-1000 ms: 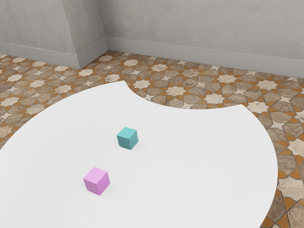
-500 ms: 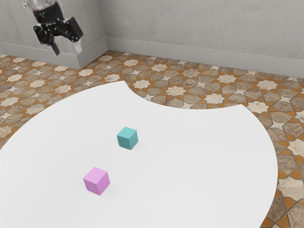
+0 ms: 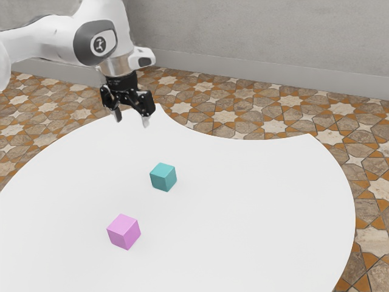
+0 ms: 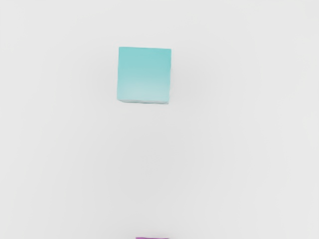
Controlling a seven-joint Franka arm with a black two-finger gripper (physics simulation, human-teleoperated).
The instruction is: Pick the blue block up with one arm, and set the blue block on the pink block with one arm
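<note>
While the claw (image 3: 131, 120) hangs open and empty, it should centre over the blue block (image 3: 163, 176) below and ahead, squarely straddling two opposite faces.

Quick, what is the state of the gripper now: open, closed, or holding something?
Gripper: open, holding nothing, well apart from the blue block.

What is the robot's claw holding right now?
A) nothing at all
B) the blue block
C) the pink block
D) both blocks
A: the gripper hangs open in the air with nothing between its fingers, while the blue block and the pink block both sit apart on the white table.
</note>
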